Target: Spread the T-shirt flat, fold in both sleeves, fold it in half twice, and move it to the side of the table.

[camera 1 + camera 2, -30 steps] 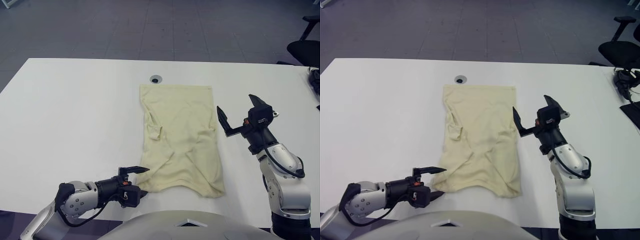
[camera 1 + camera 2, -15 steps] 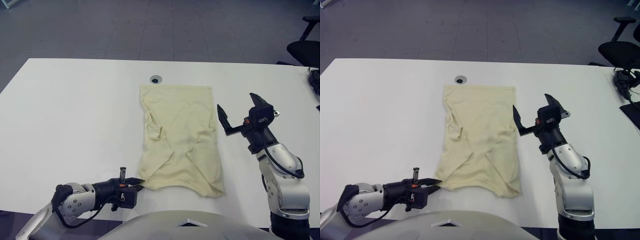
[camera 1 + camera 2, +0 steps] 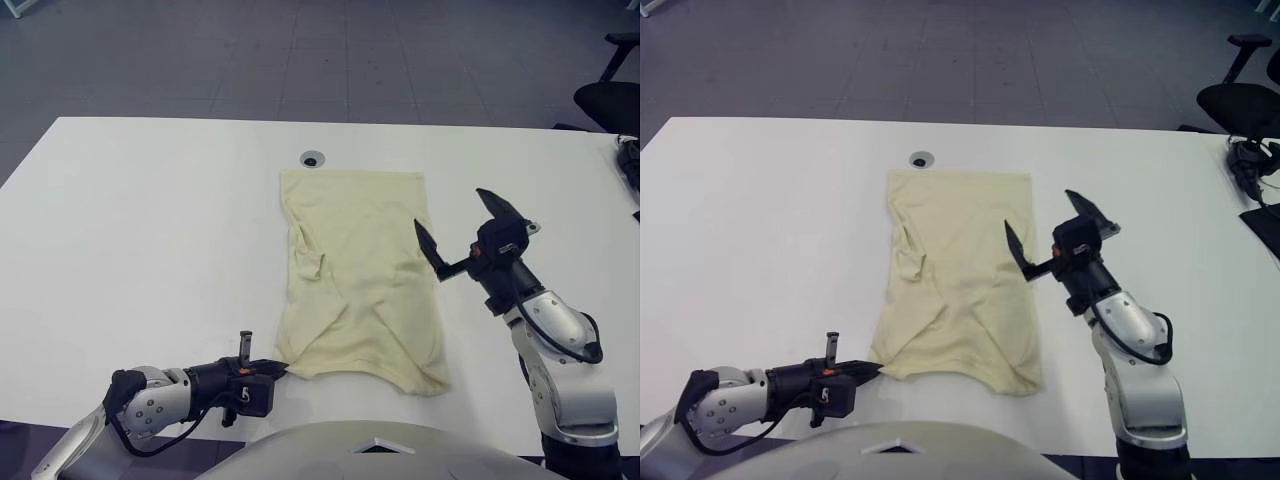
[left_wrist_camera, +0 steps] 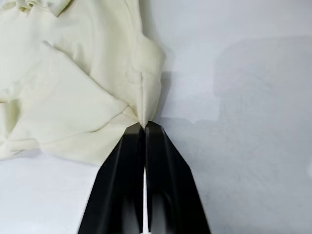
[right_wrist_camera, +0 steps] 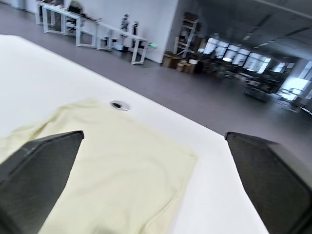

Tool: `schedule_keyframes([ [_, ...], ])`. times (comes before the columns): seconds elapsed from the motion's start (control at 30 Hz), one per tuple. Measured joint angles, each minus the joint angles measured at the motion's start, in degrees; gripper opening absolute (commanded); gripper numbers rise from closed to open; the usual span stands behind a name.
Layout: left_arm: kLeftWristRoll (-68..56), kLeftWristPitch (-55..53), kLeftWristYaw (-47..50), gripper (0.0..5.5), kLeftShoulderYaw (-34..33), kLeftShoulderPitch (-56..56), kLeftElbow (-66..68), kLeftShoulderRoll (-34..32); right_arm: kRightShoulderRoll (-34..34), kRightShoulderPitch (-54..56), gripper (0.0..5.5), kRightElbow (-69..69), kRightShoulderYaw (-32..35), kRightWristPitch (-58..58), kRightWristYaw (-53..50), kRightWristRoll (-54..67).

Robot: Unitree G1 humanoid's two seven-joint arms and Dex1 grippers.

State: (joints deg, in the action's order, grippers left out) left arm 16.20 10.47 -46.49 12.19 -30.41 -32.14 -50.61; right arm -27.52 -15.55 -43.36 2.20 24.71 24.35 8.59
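Observation:
A pale yellow T-shirt [image 3: 360,280] lies on the white table [image 3: 150,230] as a long, wrinkled rectangle with its sleeves folded in. My left gripper [image 3: 278,369] rests low at the table's near edge. It is shut on the shirt's near left corner, and the left wrist view shows the fabric tip [image 4: 142,105] pinched between the black fingers [image 4: 122,165]. My right gripper [image 3: 460,225] hovers open above the shirt's right edge, about halfway along its length. In the right wrist view the shirt [image 5: 122,170] spreads out between the wide-apart fingers.
A round cable hole [image 3: 311,158] sits in the table just beyond the shirt's far left corner. A black chair [image 3: 610,100] and dark gear [image 3: 1250,160] stand at the far right. Bare tabletop stretches to the left of the shirt.
My left gripper dropped and shut on the shirt's near left corner a second ago, then stayed. My right gripper has just swung left and turned, coming over the shirt's right edge.

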Motion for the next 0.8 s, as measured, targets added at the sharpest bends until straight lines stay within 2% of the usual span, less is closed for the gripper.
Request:
schedule_keyframes([
  [0.07,-0.01,-0.11,0.01,0.01,0.06,0.07,0.04,0.01,-4.8,-4.5,5.4,-4.99,0.48,3.57,4.8,2.89],
  [0.2,-0.06,-0.81,0.08,0.01,0.14,-0.09,-0.2,0.08,-16.72,-18.44,5.4,-15.09,6.69,7.41,17.48,9.65],
  [0.23,-0.06,-1.22,0.19,0.01,0.13,-0.34,-0.37,0.14,-20.81,-23.14,5.4,-15.8,8.24,7.38,20.9,9.96],
  [0.37,0.24,-2.33,0.86,0.01,0.26,-1.47,-1.57,0.32,-28.48,-30.1,5.4,-16.3,8.23,8.21,24.49,6.2],
  [0.43,0.5,-2.53,0.9,0.01,0.73,-1.63,-1.81,0.32,-30.34,-30.7,5.4,-16.33,5.96,8.63,23.59,1.97],
  [0.6,0.6,-3.32,1.07,0.0,1.41,-1.77,-2.07,0.37,-32.19,-27.96,4.51,-14.64,-0.93,10.48,21.03,-5.23],
  [0.8,1.61,-3.6,1.78,0.0,1.92,-2.69,-2.88,0.37,-33.08,-24.82,3.53,-12.22,-5.65,10.97,20.37,-9.76],
])
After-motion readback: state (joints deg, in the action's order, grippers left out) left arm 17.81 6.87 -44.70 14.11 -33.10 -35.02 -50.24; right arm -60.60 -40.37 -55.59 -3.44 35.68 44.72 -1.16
